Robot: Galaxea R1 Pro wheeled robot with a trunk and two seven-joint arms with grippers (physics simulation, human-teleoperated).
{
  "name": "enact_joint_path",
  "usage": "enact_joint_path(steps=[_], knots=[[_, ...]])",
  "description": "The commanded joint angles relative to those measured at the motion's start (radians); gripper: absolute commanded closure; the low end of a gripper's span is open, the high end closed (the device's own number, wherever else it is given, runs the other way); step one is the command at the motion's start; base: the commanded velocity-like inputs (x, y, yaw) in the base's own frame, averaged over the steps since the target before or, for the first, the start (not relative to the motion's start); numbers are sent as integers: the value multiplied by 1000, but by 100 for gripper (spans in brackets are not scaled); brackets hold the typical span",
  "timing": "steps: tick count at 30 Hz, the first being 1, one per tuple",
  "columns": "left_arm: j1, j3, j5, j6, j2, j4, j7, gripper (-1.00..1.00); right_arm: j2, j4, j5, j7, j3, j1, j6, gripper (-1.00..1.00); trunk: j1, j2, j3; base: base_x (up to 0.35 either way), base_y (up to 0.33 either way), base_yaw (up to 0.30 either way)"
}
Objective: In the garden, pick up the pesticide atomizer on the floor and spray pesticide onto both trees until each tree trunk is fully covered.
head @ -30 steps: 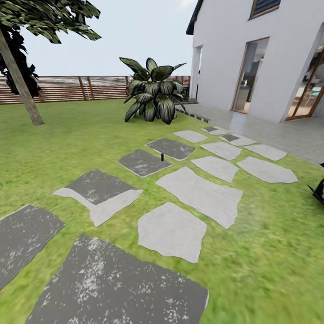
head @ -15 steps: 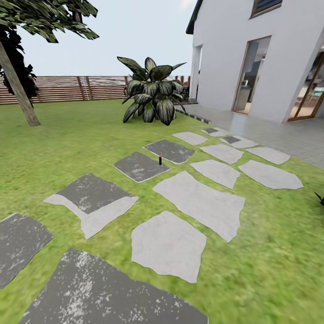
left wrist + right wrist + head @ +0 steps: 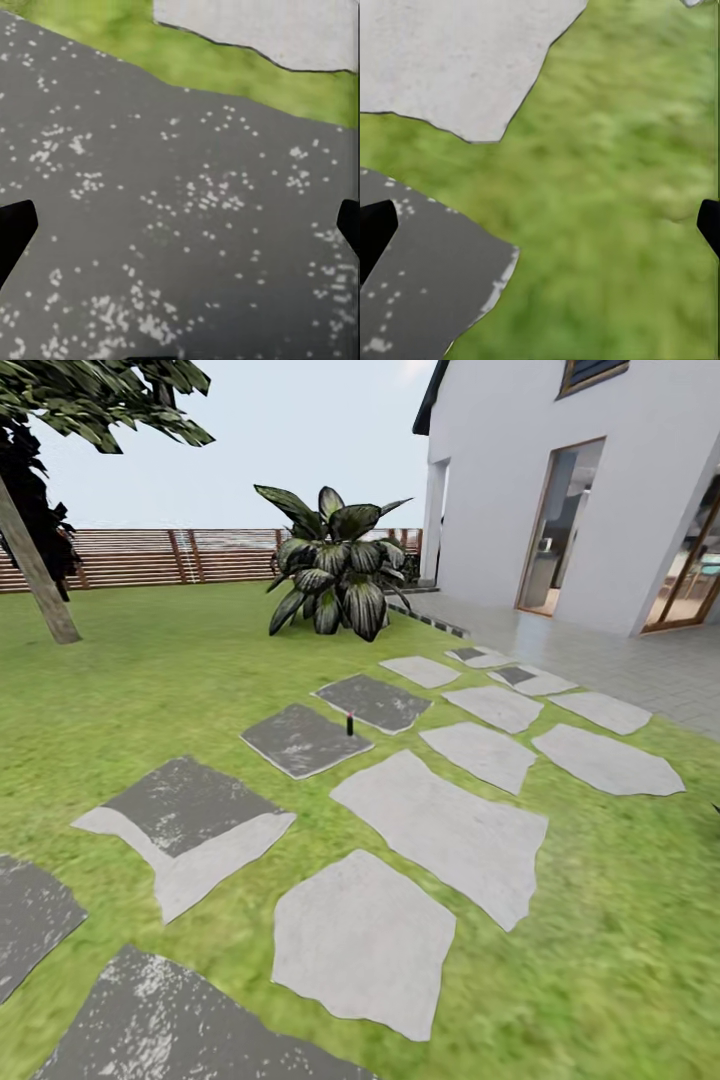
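The pesticide atomizer (image 3: 349,724) stands small, upright and black with a red speck on top, on the grass floor (image 3: 150,690) between two dark stepping stones, several stones ahead in the head view. One tree (image 3: 40,585) with a leaning grey-brown trunk and dark foliage stands at the far left by the fence. My left gripper (image 3: 180,232) is open, its dark fingertips (image 3: 15,232) wide apart over a speckled dark stone. My right gripper (image 3: 540,229) is open too, above grass and the edges of two stones.
Grey and dark stepping stones (image 3: 440,825) run diagonally across the lawn. A broad-leaved bush (image 3: 335,575) stands beyond the atomizer. The white house (image 3: 580,490) with a paved terrace (image 3: 620,660) is at the right, and a slatted wooden fence (image 3: 180,555) closes the back.
The whole head view has shifted as the camera moved forward: stones and atomizer sit lower and nearer, the tree has slid left, and a dark leaf at the right edge has gone.
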Motion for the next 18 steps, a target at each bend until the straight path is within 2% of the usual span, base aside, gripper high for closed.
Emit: enact_joint_path(steps=[1,18], knots=[[0,0,0,0,0,0,0,-100,0,0,0,0,0,0,0,-100,0,0,0,311,-125,0],[0,0,0,0,0,0,0,-100,0,0,0,0,0,0,0,-100,0,0,0,309,-127,0]])
